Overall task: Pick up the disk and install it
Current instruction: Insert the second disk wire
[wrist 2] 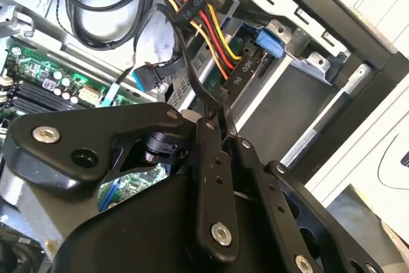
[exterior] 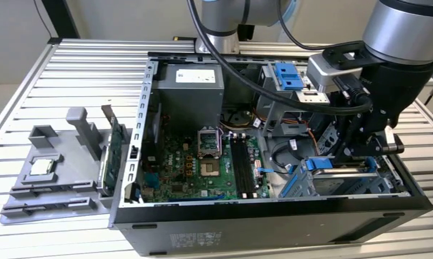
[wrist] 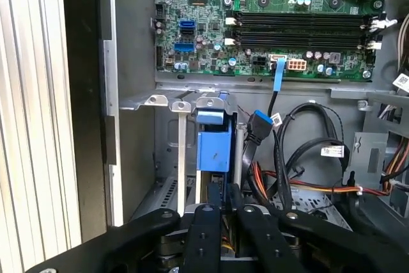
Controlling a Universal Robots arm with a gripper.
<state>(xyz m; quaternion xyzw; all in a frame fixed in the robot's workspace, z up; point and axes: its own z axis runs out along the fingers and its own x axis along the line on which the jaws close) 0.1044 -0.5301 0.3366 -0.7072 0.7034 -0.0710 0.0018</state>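
The flat silver-grey metal disk in its blue plastic carrier [exterior: 337, 168] stands on edge in the drive cage at the front corner of the open black computer case [exterior: 274, 226], on the exterior view's right. In the first wrist view the blue carrier end [wrist: 213, 145] sits between the cage's metal rails, just under the green motherboard [wrist: 268, 11]. The black two-fingered hand [wrist: 225, 206] is directly at the disk, its fingers drawn close together over the carrier's edge; whether they actually pinch it cannot be told. Red, yellow and black cables [wrist 2: 204, 23] run just beside the cage. Judgement: the install step is in hand, with the disk already within its bay. Any further move calls for a straight push along the rails, clear of the cables. The case rests on a slatted metal worktop [exterior: 58, 75].
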